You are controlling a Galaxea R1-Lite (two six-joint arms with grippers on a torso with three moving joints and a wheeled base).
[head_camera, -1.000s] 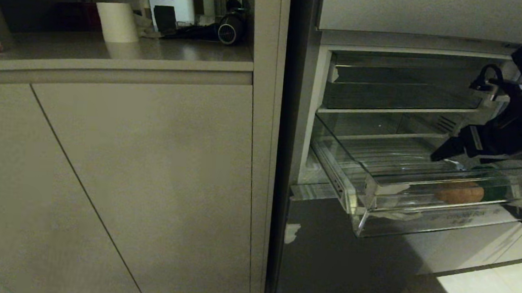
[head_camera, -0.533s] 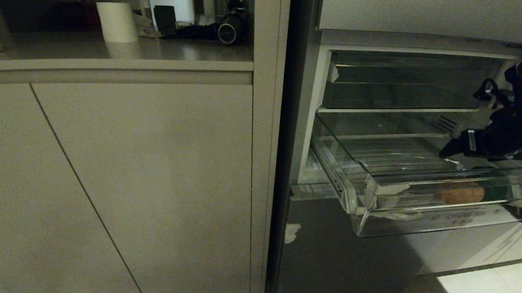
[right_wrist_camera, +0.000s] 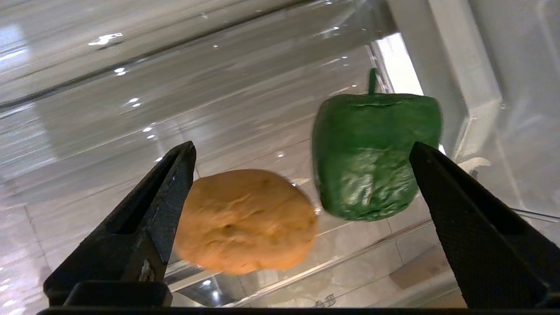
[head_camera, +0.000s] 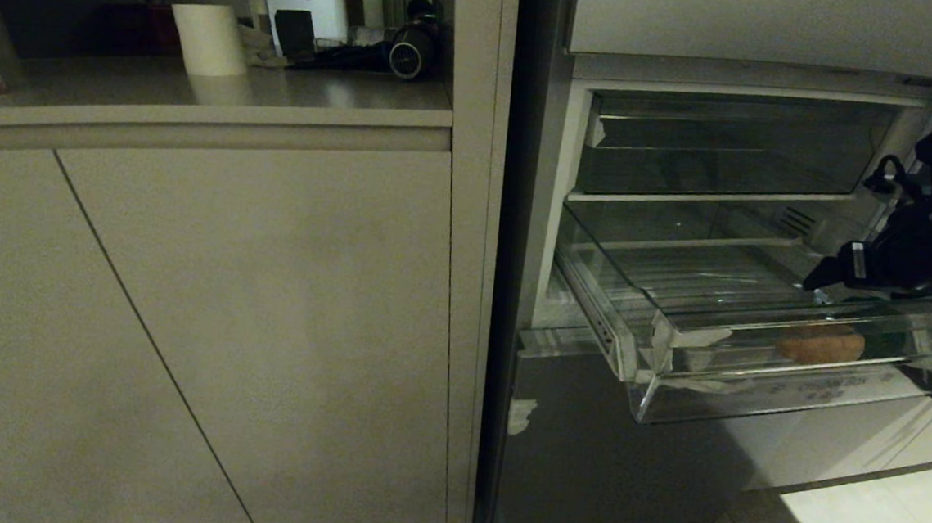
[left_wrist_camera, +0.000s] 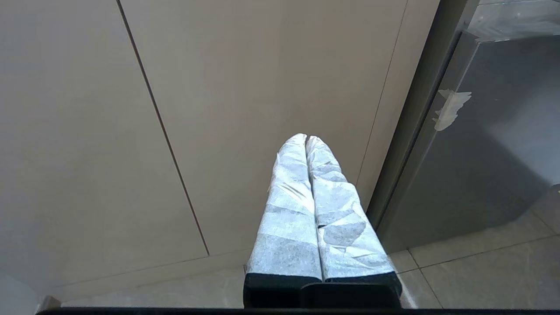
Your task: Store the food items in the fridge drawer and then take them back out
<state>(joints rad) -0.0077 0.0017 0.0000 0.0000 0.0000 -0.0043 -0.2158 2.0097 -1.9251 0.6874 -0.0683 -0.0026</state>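
- So here's our right gripper (right_wrist_camera: 302, 183), jaws spread wide and holding nothing, hanging over the right end of the fridge drawer (head_camera: 752, 396), which is pulled out of the fridge.
- Both food items sit at the near right of the drawer, by its front lip: the orange-brown piece (right_wrist_camera: 247, 221) and, just beside it on its right, the green pepper-shaped one (right_wrist_camera: 372, 157). Can't tell if they touch.
- Left gripper (left_wrist_camera: 308, 142) is parked low in front of the cabinet door (head_camera: 249, 320), fingers pressed together, empty.
- Our guess on handling: both look light. The green one is glossy, so probably a bit slippery, and lumpy enough that we'd pinch it across the broad middle, not by the thin stem.
- The orange one is flatter, so we'd take it across its edges.
- The drawer's clear plastic wall is close to the pepper on the right, so there's not much finger room there.
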